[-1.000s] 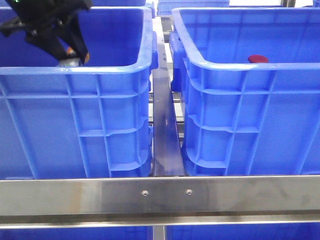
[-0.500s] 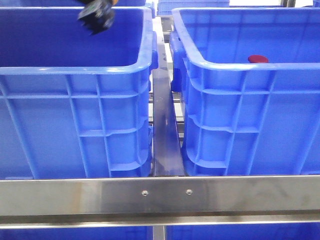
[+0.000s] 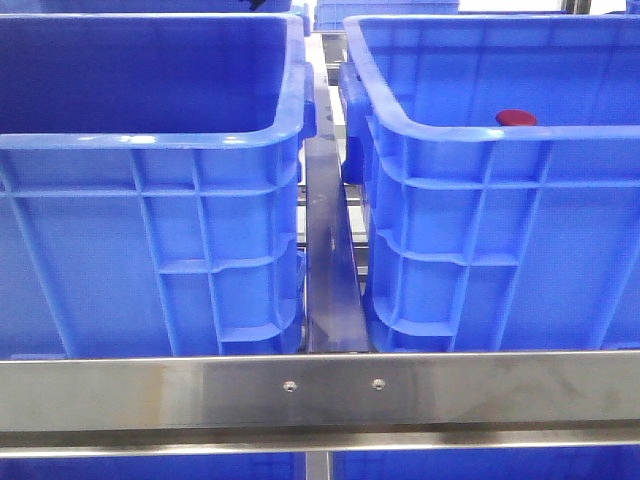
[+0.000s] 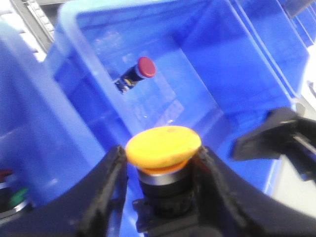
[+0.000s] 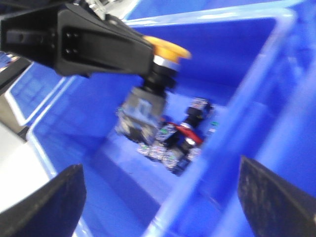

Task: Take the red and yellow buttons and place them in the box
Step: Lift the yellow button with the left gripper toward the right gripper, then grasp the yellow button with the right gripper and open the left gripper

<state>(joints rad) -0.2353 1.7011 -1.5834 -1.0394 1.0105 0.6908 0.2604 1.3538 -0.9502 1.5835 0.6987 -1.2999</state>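
The left pincer [image 4: 160, 185] grips a yellow button [image 4: 163, 147] above the box [image 4: 237, 74] holding a red button [image 4: 145, 66]; the right pincer [image 5: 158, 197] gapes empty.

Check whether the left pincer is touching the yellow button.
Touching. The left wrist view shows the left pincer with both fingers pressed against the yellow button, its body clamped between them above the blue crate.
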